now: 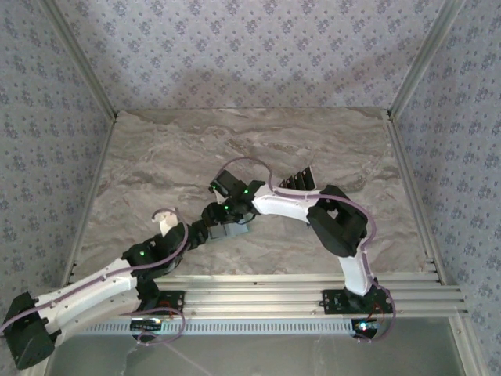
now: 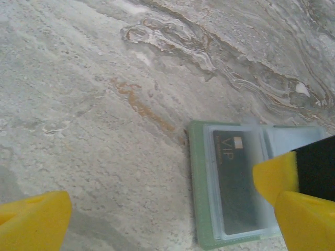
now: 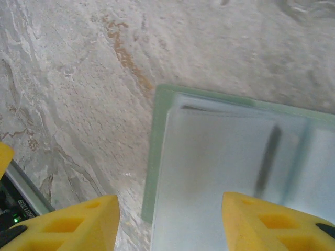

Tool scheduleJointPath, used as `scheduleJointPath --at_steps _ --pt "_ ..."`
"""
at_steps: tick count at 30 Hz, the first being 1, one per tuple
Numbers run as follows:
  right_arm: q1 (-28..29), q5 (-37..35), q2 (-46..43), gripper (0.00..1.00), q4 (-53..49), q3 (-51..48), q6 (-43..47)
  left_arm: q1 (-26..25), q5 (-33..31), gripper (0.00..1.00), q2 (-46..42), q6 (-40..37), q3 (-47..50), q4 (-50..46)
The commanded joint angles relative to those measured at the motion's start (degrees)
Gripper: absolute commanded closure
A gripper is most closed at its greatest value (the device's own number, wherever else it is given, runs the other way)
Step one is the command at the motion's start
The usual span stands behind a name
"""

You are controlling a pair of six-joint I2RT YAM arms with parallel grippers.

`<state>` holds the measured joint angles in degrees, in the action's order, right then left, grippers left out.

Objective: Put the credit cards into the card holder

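Yellow fingertips [image 2: 31, 219] of the left gripper [image 2: 157, 206] stand wide apart; the right gripper [image 3: 167, 219] is spread too, gripping nothing. Beneath both, the sage-green, clear-sleeved card holder [image 2: 196, 188] lies open on the marble-patterned table [image 2: 78, 104], with one thin dark grey card [image 2: 235, 183] (marked VIP) in a sleeve. Cards look stiff, light and slick, so pinch them by the long edges.
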<state>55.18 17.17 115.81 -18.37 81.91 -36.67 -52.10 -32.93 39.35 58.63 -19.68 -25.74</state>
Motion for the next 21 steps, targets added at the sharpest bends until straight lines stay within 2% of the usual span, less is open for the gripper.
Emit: scheduleJointPath --at_steps 1,6,12,18,21 --pt "1.1 -1.6 3.7 0.44 -3.7 2.4 -1.0 0.4 -1.1 0.00 -0.6 0.8 -0.1 -2.2" --pt "1.8 -2.8 6.3 0.44 -5.2 3.4 -0.6 0.8 -0.9 0.00 -0.8 0.2 -0.3 -2.1" --pt "1.3 -2.1 4.4 0.44 -5.8 3.8 0.2 1.7 -0.1 0.00 -0.8 -0.1 -0.2 -1.5" --pt "-1.3 -5.1 -4.6 0.44 -8.8 3.0 4.8 3.0 2.3 0.00 1.8 -1.4 -0.7 0.6" --pt "-3.4 -6.9 -9.7 0.44 -13.5 2.1 6.0 3.6 3.5 0.00 5.0 -2.3 -1.6 1.8"
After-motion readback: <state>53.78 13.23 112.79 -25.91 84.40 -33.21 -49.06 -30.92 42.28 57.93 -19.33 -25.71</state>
